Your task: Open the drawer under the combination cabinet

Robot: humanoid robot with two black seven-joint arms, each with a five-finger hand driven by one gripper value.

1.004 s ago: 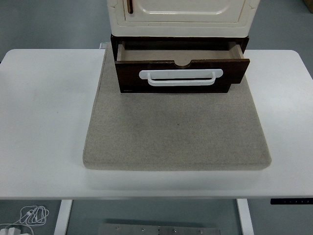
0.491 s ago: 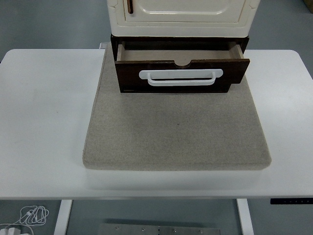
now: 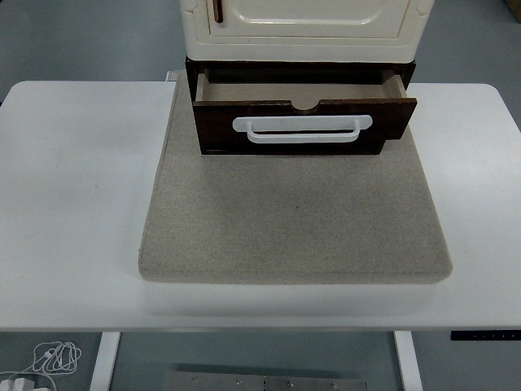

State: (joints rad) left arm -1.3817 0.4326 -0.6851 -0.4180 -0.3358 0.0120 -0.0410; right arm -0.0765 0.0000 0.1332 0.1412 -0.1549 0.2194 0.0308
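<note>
Your drawer (image 3: 303,122) sits at 12 o'clock on the mat (image 3: 293,220), under the cabinet (image 3: 301,28), and it looks already pulled out, its inside showing above the front panel. Neither hand is in view, so you cannot tell their state or how far they stand from the handle (image 3: 302,129). The risk from here: pull further and the drawer may come free, or drag the cabinet toward 6 o'clock.
</note>
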